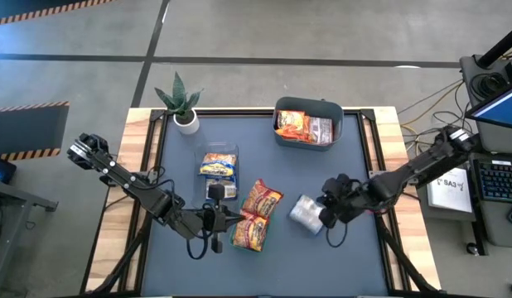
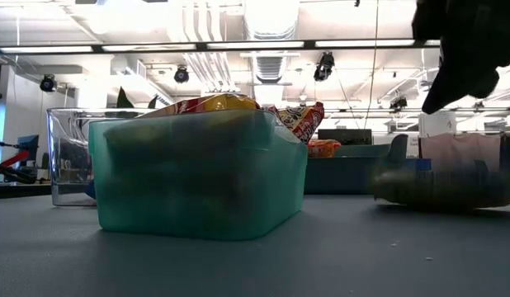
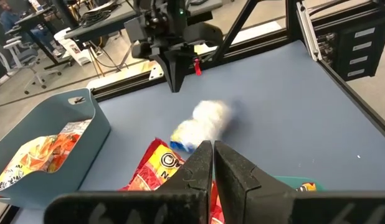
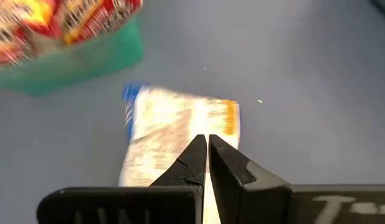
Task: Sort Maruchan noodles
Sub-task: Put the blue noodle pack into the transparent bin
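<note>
A silver-grey Maruchan packet [image 1: 304, 212] [image 4: 180, 134] is moving over the dark mat, right of centre. My right gripper [image 1: 326, 213] [image 4: 205, 144] is shut and hangs above the packet's right end; the low view shows it [image 2: 436, 99] well clear of the packet [image 2: 441, 186]. Orange-red packets [image 1: 260, 203] [image 3: 156, 169] are piled in the green tray [image 2: 197, 177]. My left gripper [image 1: 225, 219] [image 3: 212, 152] is shut just left of that tray, pointing at it. I see no contact there.
The grey-blue bin [image 1: 310, 106] [image 3: 86, 127] at the far edge holds orange-red packets. A clear container [image 1: 219, 151] with blue and yellow packets stands left of centre. A potted plant [image 1: 183, 103] stands at the far left corner. Bare mat lies along the near edge.
</note>
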### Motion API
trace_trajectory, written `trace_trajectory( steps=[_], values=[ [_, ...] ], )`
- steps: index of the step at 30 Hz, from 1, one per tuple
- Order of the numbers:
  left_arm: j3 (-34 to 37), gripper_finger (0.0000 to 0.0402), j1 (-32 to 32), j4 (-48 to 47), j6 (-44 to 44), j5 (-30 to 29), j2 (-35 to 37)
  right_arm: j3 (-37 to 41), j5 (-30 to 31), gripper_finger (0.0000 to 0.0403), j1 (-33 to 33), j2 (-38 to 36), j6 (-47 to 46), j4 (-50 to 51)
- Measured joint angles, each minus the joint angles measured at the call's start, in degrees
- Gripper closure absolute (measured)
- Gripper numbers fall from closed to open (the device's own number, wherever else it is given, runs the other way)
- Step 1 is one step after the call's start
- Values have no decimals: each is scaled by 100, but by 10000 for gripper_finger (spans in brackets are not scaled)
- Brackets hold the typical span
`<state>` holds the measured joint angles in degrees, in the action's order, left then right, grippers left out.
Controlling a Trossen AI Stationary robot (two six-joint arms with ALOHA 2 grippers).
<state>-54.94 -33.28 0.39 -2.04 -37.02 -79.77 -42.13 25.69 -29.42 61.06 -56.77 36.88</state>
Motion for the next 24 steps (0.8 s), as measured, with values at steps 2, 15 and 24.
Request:
trace_trajectory(
  steps=[2,15,24],
  values=[
    [0,402,2,23,0,-2,0,348,2,394,3,-319,-32,-347],
    [0,402,75,2341,-96,2,-816,1547,-371,394,-71,-1211,-672,-1039],
    [-1663,402,494,2568,-882,8,-3007,1559,-741,387,-247,-1222,-778,-1258]
  ],
)
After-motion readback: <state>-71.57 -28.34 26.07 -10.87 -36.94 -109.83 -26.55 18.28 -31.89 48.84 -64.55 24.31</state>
